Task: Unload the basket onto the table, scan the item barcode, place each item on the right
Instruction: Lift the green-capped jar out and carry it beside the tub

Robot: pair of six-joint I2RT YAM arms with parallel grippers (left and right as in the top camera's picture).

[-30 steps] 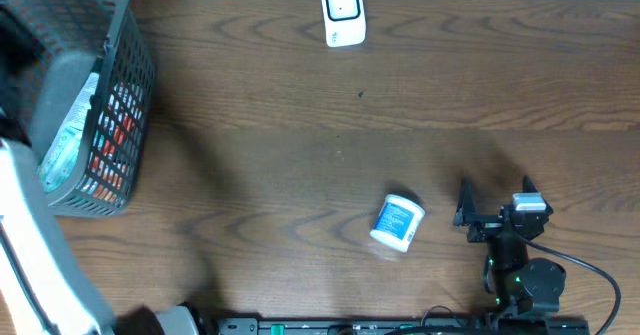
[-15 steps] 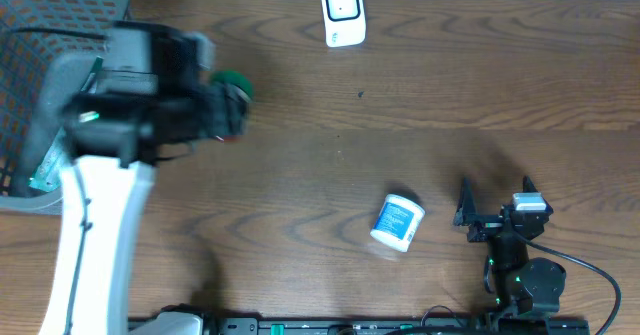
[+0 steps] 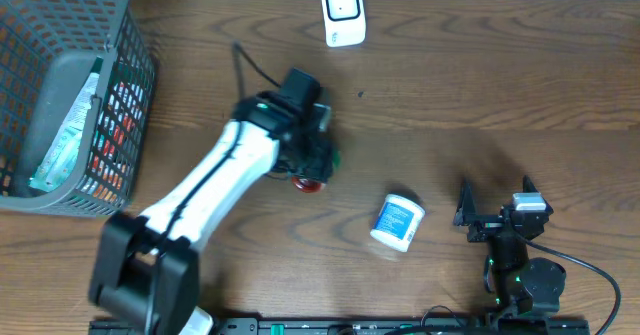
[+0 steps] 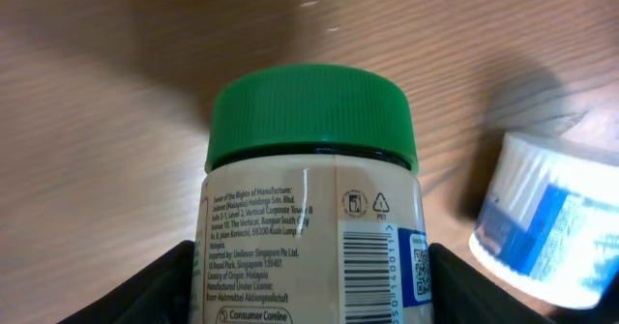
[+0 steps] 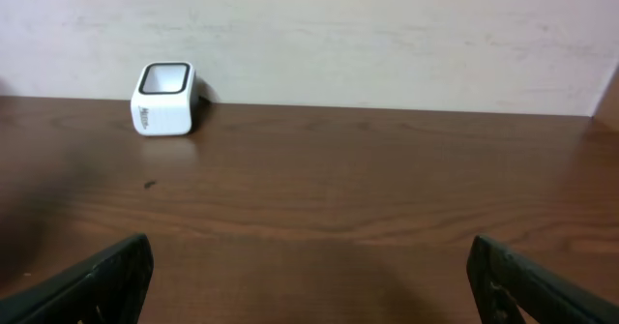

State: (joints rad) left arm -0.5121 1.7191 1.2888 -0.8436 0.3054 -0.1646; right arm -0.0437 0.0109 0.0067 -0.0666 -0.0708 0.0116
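**A:** Where was the item when you looked?

**B:** In the left gripper [image 3: 312, 163], a little left of centre in the overhead view. It was a jar [image 4: 311, 198] with a green lid [image 4: 311, 111]. The jaws were clamped on its body from both sides, set fairly wide because the jar was stout.

**A:** And the other arm?

**B:** The right gripper [image 3: 496, 193] sat at the lower right of the frame, jaws spread wide and holding nothing.

**A:** Which step was that, then?

**B:** Carrying, I'd say. The jar was in hand and the scan not yet done. The scanner [image 3: 342, 13], a small white box at the top centre edge of the worktop [image 3: 480, 85], stood well apart from the jar.

**A:** Could you see the barcode?

**B:** Yes. The barcode [image 4: 366, 258] showed on the label in the lower middle of the left wrist view, below the lid, facing that camera.

**A:** What did the next move call for?

**B:** Lowering the jar to the worktop and letting it go, I judged. I couldn't tell which way the code pointed relative to the scanner. A white tub [image 3: 398, 222] lay near, to the lower right of the jar, and a basket [image 3: 125, 115] stood at the upper left. Neither seemed to block the way.
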